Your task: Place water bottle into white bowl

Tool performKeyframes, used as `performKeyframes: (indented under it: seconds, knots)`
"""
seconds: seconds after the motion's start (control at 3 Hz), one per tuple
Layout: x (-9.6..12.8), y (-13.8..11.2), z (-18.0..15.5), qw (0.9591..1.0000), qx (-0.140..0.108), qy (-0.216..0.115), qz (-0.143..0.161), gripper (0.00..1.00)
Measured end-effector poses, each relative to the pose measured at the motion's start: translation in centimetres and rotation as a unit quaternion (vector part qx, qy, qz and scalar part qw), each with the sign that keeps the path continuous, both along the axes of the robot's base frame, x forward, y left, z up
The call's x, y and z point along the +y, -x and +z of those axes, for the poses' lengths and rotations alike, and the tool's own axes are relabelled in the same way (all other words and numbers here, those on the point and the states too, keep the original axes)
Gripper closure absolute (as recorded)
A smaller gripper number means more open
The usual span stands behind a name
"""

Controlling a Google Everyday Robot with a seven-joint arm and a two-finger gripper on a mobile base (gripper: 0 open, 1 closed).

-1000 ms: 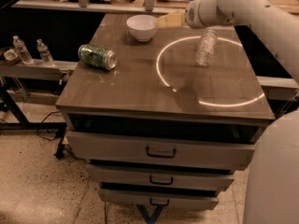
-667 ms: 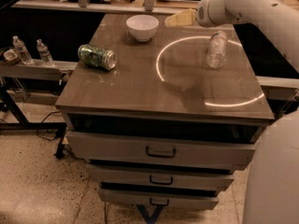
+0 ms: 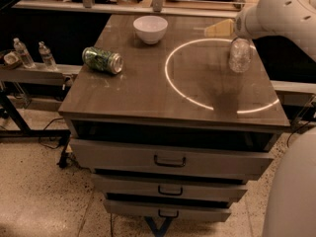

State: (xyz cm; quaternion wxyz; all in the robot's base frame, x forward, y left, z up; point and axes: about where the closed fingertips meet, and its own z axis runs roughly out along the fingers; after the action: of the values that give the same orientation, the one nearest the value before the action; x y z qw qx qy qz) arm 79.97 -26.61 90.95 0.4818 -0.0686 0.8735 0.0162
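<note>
The water bottle [image 3: 240, 55], clear ribbed plastic, is at the right side of the wooden tabletop [image 3: 148, 88]. My gripper [image 3: 240, 37] is open above it, at the end of the white arm coming in from the upper right. The bottle's top is hidden under the wrist. Its shadow falls on the table below and to the left. The white bowl [image 3: 150, 28] stands empty at the back middle of the table, well to the left of the bottle.
A green patterned can [image 3: 102, 60] lies on its side at the table's left. Two tiny clear bottles [image 3: 23, 52] stand on a shelf to the left. A bright light ring [image 3: 170, 83] marks the tabletop. Drawers [image 3: 170, 160] sit below the top.
The arm and the water bottle have moved to the right, further from the white bowl. The bowl and the can have not moved.
</note>
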Motion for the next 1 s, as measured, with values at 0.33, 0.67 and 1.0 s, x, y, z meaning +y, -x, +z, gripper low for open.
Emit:
performKeyframes:
  seconds: [0.33,0.67,1.0]
  knots:
    - [-2.4,1.5,-2.1,0.9994,0.020,-0.001,-0.029,0.00]
    - [-2.4,2.8,-3.9,0.9986,0.040,-0.008,-0.033,0.03]
    - [-1.2,3.2,-4.5,0.9985,0.050,-0.012,-0.022,0.17]
